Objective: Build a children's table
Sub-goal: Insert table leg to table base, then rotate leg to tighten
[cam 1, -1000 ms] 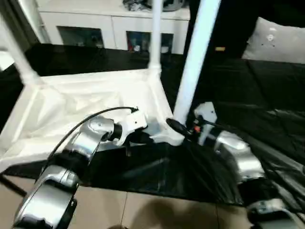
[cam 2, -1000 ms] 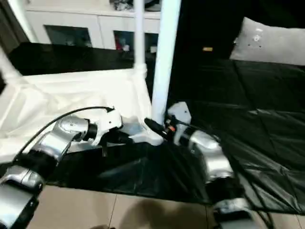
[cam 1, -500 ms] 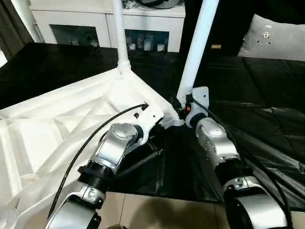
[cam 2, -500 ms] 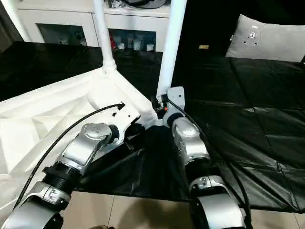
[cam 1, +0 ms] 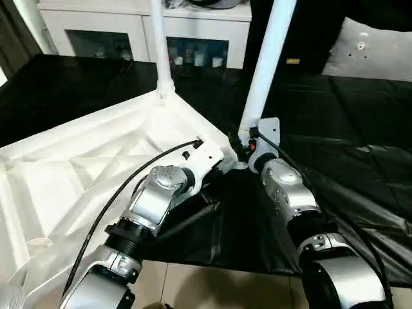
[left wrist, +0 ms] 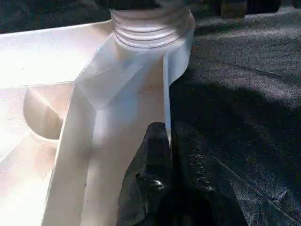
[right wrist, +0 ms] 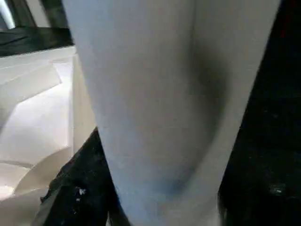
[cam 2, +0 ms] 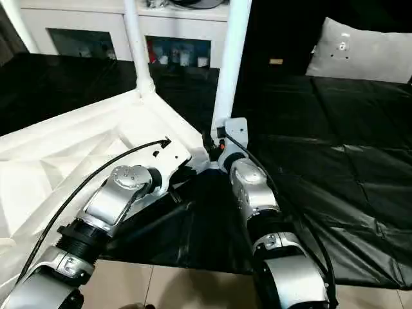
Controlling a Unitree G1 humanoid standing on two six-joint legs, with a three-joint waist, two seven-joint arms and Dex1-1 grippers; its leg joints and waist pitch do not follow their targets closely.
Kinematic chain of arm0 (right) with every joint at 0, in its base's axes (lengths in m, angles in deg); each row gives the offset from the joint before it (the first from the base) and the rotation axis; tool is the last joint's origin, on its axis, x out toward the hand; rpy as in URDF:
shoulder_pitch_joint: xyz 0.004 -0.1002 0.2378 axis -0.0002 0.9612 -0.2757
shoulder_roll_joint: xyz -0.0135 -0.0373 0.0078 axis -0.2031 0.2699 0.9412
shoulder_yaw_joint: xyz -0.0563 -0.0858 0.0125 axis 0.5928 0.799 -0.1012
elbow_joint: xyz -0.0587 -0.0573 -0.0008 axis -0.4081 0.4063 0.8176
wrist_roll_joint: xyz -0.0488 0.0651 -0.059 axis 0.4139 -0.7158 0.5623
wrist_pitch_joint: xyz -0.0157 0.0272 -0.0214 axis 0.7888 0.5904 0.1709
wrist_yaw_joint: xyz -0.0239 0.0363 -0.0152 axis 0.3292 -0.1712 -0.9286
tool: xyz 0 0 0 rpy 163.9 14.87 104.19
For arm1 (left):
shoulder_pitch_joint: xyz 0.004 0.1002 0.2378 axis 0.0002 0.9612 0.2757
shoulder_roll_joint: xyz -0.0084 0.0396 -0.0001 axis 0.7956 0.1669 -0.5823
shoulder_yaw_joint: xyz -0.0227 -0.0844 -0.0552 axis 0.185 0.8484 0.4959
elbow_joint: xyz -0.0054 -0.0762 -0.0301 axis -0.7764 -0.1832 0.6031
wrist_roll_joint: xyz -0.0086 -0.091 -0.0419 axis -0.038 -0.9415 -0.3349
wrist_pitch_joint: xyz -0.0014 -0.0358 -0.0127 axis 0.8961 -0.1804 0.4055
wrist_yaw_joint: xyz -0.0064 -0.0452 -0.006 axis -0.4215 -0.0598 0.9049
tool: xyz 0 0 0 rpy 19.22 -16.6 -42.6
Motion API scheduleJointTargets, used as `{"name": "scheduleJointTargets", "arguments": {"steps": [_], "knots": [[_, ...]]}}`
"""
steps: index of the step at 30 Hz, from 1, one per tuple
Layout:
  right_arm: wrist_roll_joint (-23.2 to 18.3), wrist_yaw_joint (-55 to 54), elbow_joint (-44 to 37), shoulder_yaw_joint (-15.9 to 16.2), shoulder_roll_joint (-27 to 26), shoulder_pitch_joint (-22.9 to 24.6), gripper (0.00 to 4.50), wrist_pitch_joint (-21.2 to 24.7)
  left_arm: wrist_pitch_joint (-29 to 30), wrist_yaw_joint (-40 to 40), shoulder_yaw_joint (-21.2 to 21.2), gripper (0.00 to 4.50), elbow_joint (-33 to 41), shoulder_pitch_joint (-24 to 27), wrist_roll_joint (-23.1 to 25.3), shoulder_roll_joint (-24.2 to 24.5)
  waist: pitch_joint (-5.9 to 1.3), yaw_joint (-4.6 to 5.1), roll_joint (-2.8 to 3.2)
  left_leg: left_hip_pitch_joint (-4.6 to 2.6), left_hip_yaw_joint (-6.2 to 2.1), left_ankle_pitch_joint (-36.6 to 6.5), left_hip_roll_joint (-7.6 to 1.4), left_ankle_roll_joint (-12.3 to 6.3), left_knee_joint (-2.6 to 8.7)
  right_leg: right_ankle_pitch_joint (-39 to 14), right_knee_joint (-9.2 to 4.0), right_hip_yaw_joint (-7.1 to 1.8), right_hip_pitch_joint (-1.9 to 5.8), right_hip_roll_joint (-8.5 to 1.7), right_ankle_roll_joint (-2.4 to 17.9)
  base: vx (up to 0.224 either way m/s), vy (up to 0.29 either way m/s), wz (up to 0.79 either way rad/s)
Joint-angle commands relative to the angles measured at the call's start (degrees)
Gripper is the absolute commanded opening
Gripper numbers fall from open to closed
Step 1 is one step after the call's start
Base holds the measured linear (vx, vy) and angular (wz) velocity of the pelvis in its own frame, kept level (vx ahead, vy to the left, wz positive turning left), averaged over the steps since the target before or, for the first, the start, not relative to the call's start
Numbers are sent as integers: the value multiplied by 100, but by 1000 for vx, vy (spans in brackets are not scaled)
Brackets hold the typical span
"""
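The children's table lies upside down on a black sheet, its ribbed white top (cam 1: 84, 174) facing up. A far leg (cam 1: 161, 45) and a near leg (cam 1: 265, 64) stand upright in corner sockets. My left gripper (left wrist: 168, 129) is shut on the thin rim wall of the top, just short of the threaded collar (left wrist: 150, 33) at the near corner. My right gripper (cam 1: 243, 147) sits against the foot of the near leg (right wrist: 155, 94), which stands very close in the right wrist view.
The black sheet (cam 1: 335, 116) spreads to the right and behind. A white cabinet with glass doors (cam 1: 96, 29) stands at the back, and a grey cushion (cam 1: 373, 48) lies at the back right. Tan floor tiles (cam 1: 212, 286) run along the near edge.
The table turned during the last second, while the room behind stayed nearly in place. Both grippers stay at the near corner of the table top, and the far leg has moved to the left.
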State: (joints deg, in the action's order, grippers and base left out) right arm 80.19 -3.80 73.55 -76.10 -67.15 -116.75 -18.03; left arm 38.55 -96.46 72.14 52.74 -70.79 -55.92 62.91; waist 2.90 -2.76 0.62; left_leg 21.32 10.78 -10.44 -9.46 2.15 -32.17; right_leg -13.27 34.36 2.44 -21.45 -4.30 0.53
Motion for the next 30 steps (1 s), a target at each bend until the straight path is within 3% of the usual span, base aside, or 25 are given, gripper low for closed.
{"name": "scheduleJointTargets", "arguments": {"steps": [1, 2, 4, 6, 8, 11, 13, 16, 20, 24, 27, 30], "knots": [[6, 320, 126, 100, 32, 368, 338, 129, -372, 105, 70, 0, -298, -79, 57, 181, -251, -32, 15, -55, -151, -1030, -387, -378, 366, 3, -395, -258, 182, -456, 1451, 0, 0, 0], [-4, 413, 35, 109, 69, 432, 361, 95, -441, 120, 88, 0, -374, -105, 71, 235, -242, -53, 5, -45, -156, -1039, -385, -399, 371, -28, -402, -253, 194, -454, 1410, 0, 0, 0], [-80, 719, -290, 109, 171, 638, 366, -14, -567, 74, 107, 0, -495, -135, 66, 347, -225, -50, 15, -46, -159, -1193, -397, -385, 391, -432, -426, -257, 180, -472, 1353, 0, 0, 0], [-116, 827, -410, 100, 213, 713, 375, -52, -605, 45, 111, 0, -530, -142, 54, 381, -227, -42, 22, -43, -166, -1186, -407, -355, 393, -497, -429, -263, 185, -465, 1312, 0, 0, 0], [-212, 1317, -999, 149, 505, 1043, 403, -164, -963, -243, -45, 0, -626, -130, 104, 599, -254, -53, 14, -35, -164, -1007, -400, -413, 363, -221, -402, -261, 208, -457, 1313, 0, 0, 0], [-293, 1792, -1423, 183, 827, 1257, 414, -221, -1151, -489, -101, 0, -702, -118, 59, 720, -321, -74, 27, -23, -153, -335, -385, -699, 267, 926, -273, -243, 227, -432, 1442, 0, 0, 0], [-399, 2217, -1775, 174, 1105, 1408, 442, -219, -1334, -730, -167, 0, -761, -115, 5, 824, -328, -75, 13, 17, -140, -72, -359, -947, 215, 1559, -213, -220, 230, -422, 1558, 0, 0, 0], [-571, 2699, -2101, 66, 1454, 1484, 450, -152, -1576, -1231, -302, 0, -698, -44, -85, 1001, -325, -92, 14, 7, -140, -206, -380, -1033, 205, 1384, -221, -213, 229, -440, 1595, 0, 0, 0], [-723, 3318, -2329, 43, 1858, 1478, 450, -73, -1851, -1879, -531, 0, -667, 14, -124, 1258, -297, -137, 26, -15, -135, -471, -405, -917, 225, 828, -256, -217, 212, -436, 1629, 0, 0, 0], [-862, 4201, -2673, 293, 2329, 1531, 450, 167, -2264, -2627, -807, 0, -613, 37, -149, 1540, -291, -217, 45, -45, -131, -729, -438, -728, 245, 310, -281, -214, 207, -428, 1585, 0, 0, 0], [-750, 4825, -2911, 659, 2661, 1556, 450, 428, -2577, -3109, -1012, 0, -628, -14, -97, 1723, -312, -280, 36, -60, -126, -702, -435, -645, 234, 369, -254, -210, 200, -424, 1606, 0, 0, 0], [-733, 5254, -3118, 940, 2797, 1571, 450, 636, -2795, -3495, -1122, 0, -597, -43, -170, 1793, -322, -324, 32, -48, -126, -615, -437, -685, 219, 532, -224, -210, 200, -438, 1594, 0, 0, 0]]}}
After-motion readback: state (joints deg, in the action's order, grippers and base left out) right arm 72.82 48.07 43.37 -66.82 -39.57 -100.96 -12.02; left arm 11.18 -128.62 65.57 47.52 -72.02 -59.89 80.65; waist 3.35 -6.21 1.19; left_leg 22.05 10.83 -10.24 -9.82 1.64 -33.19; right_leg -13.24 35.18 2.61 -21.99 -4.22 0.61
